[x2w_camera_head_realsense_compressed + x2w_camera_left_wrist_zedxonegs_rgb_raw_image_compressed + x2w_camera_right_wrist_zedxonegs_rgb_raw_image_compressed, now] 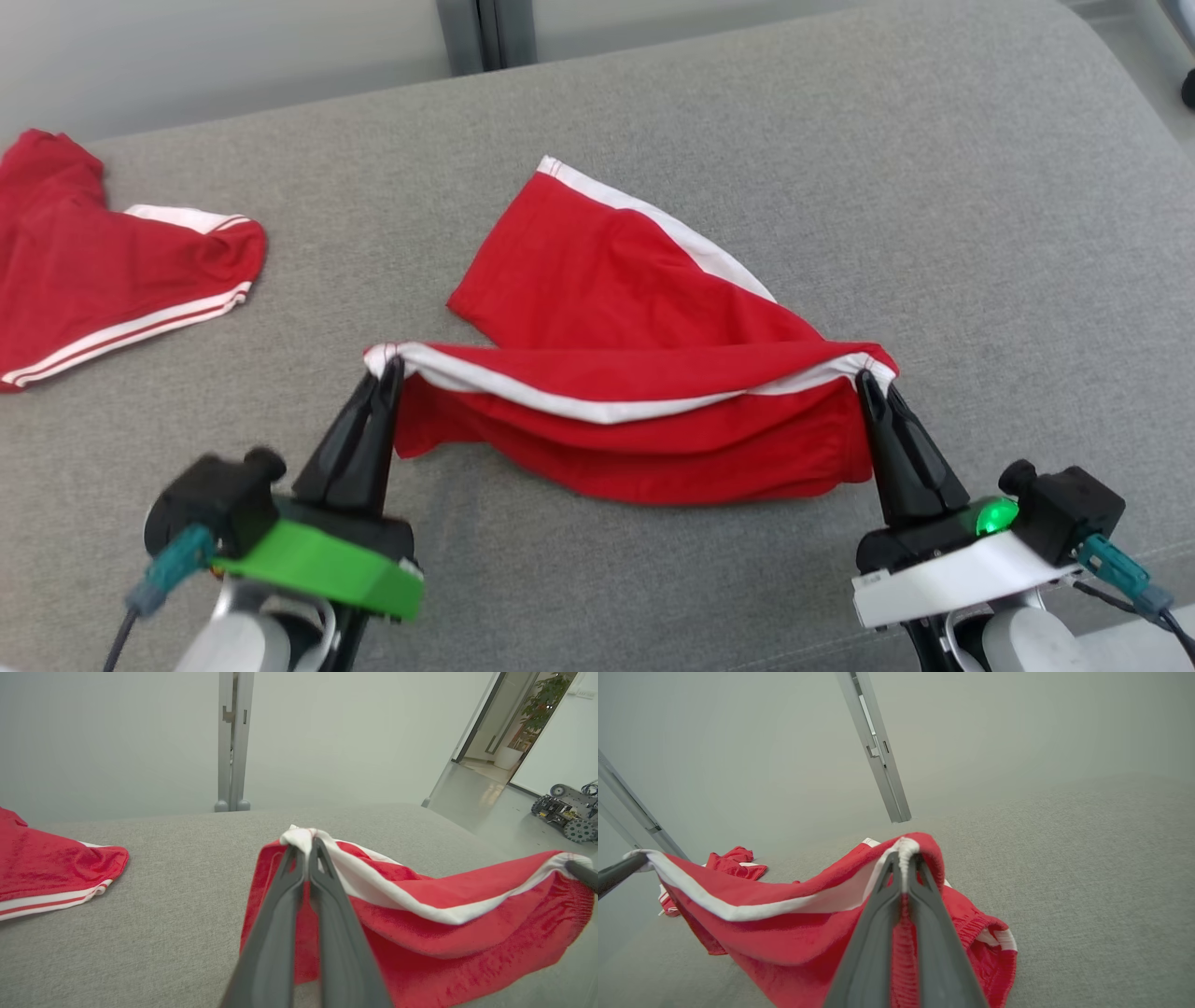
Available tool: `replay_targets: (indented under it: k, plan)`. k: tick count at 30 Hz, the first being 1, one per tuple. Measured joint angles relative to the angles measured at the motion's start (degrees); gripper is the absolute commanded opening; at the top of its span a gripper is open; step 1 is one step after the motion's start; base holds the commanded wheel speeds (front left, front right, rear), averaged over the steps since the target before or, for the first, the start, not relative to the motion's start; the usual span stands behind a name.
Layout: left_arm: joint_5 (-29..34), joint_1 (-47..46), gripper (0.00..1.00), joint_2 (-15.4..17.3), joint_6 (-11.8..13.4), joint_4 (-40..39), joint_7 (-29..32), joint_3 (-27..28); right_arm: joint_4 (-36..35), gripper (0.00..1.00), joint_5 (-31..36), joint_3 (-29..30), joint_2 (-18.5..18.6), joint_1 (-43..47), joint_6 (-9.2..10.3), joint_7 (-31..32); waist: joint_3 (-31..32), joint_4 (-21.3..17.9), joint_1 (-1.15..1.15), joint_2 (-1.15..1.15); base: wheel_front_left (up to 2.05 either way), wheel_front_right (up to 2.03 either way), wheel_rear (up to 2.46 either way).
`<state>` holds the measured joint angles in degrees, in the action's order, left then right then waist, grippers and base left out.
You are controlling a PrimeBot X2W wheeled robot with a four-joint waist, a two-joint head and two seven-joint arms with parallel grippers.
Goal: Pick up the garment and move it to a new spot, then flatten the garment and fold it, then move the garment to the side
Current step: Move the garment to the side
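**Both grippers hold the garment (607,271) by its white-banded edge above a grey cushion (980,187).** The left gripper (389,366) has its fingers pressed together on the left corner of that edge. The right gripper (866,378) pinches the right corner the same way, with gathered hem bunched between its fingers. The edge hangs between them in a shallow sag, lifted off the cushion. A near layer droops below it, and the far part of the garment appears to rest on the cushion, reaching toward the far side with a white stripe along its right. A second red cloth (103,271) with striped trim lies well apart at the far left.

The step in hand looks like spreading the garment and laying it flat, ahead of folding.

- **Grip and pace:** Both pinches should hold firm, and the arms should travel together at the same height and speed, so neither corner is tugged free.
- **Tension:** Drawing the grippers slightly apart would take out the sag and keep the edge straight. Too much pull risks slipping a thin corner grip.
- **Trailing cloth:** The trailing part should either clear the cushion or be dragged away from its free end, so it smooths out rather than tucking under.
- **Placement:** The spread garment should keep clear of the second cloth.
- **Release:** The grippers are best opened only once the edge lies on the cushion with the layers spread.
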<state>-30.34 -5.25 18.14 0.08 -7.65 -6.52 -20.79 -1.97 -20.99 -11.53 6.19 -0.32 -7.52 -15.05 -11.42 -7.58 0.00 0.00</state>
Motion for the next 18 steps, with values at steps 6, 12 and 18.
replay_targets:
  k: [6, 12, 18]
  plan:
    - [1.13, -12.17, 0.00, -0.99, -2.60, 12.16, 0.99, -1.33, 4.17, 0.00, -0.11, 2.57, -2.13, -3.54, 0.00, 0.00, -3.02, -1.14, 0.00, 0.00, 0.00, 0.00, 0.00]
    - [3.27, -30.28, 0.00, -5.77, -4.58, 30.28, 3.16, -4.77, 7.73, 0.00, -2.64, 4.70, -3.25, -7.77, 0.00, 0.00, -8.17, -3.24, 0.00, 0.00, 0.00, 0.00, 0.00]
    - [4.77, -39.29, 0.00, -7.98, -4.63, 40.65, 4.39, -5.91, 8.78, 0.00, -5.55, 3.75, -3.27, -10.48, 0.00, 0.00, -11.41, -5.04, 0.00, 0.00, 0.00, 0.00, 0.00]
